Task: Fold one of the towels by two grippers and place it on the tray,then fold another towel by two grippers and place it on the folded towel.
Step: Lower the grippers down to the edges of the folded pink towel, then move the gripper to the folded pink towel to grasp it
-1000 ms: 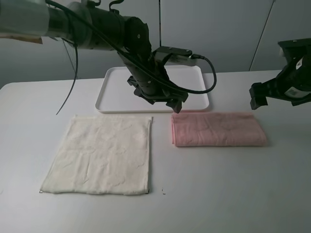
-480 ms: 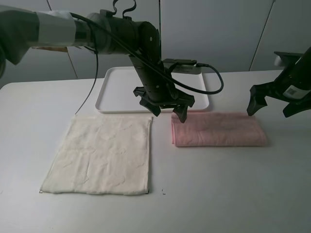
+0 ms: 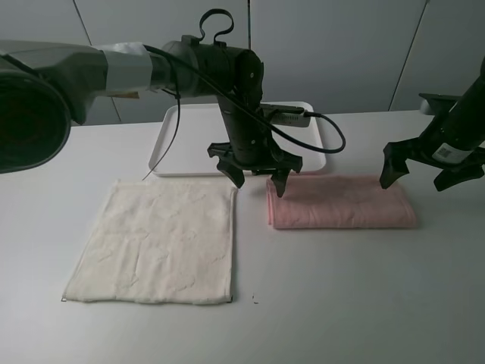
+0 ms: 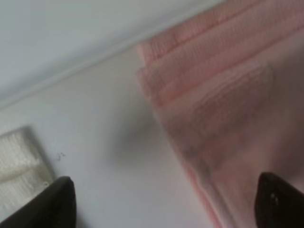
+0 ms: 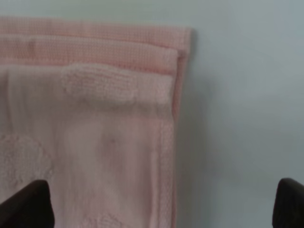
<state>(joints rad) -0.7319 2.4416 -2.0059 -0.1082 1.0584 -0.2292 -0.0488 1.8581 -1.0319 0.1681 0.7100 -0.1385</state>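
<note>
A folded pink towel [image 3: 341, 202] is lying on the white surface [image 3: 341, 303], just in front of the white tray [image 3: 182, 144]. The left tool [image 3: 258, 180] is hovering at its left end, jaws spread apart. The right tool [image 3: 414, 180] is hovering at its right end, likewise spread. A cream towel [image 3: 155, 243] is lying flat beside it.

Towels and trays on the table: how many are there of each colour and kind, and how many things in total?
pink towel: 1
cream towel: 1
white tray: 1
Total: 3
</note>
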